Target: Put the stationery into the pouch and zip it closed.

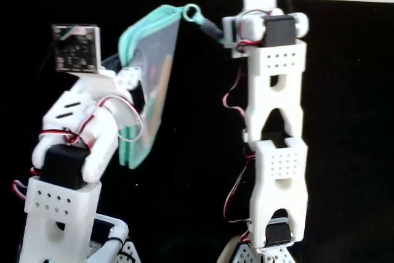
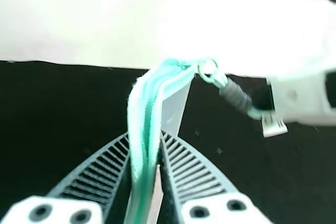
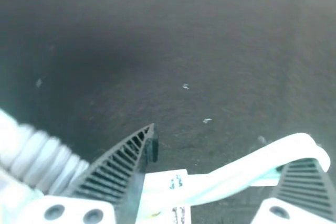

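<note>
Left gripper [image 2: 144, 136] clamped on pouch [image 1: 151, 78] edge, pouch held upright above table [image 3: 157, 51]; zip pull [image 2: 236, 95] ran to right gripper [image 3: 233, 142]; grip there unclear.

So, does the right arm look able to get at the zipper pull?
Likely yes: the left gripper holds the pouch up, and the right gripper sits by its zipper pull, nothing between.
</note>
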Robot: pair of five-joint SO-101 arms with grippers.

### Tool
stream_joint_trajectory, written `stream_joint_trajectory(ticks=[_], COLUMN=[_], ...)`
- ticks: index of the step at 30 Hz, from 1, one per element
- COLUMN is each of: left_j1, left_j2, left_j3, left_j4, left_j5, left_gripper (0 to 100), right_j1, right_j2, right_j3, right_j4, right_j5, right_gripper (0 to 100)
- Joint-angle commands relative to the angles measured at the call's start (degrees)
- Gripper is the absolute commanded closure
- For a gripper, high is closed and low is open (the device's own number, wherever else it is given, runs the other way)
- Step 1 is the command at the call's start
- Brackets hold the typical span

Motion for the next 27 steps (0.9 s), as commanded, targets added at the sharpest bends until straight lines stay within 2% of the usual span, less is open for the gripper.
stream_joint_trajectory(ticks=[1,4,7,14,16,20,27], left_j1=[-5.6,-7.1,-7.3,-13.0,-12.6,-6.3,6.0], left_j2=[-0.1,0.0,2.1,16.9,20.4,22.8,22.5], left_j3=[-2.1,-2.1,-1.8,-2.2,-2.2,-1.0,3.7], left_j4=[-3.0,-3.3,-6.6,-20.8,-21.5,-21.3,-21.1], left_j5=[-2.5,-7.6,-9.6,-10.1,-9.8,-9.8,-9.8], left_gripper=[99,99,99,99,99,99,99], right_j1=[-2.2,-3.6,-5.6,-8.0,-7.9,-7.8,-6.9], right_j2=[-1.2,-1.2,-2.3,-14.9,-18.6,-24.7,-28.4], right_j3=[-1.5,-1.4,1.9,23.4,28.3,33.5,34.6], right_j4=[1.0,1.0,1.1,0.9,0.8,0.7,0.8], right_j5=[1.6,1.6,1.2,1.1,-0.2,-4.8,-10.4], right_gripper=[68.6,70.3,70.3,70.3,70.3,70.3,70.3])
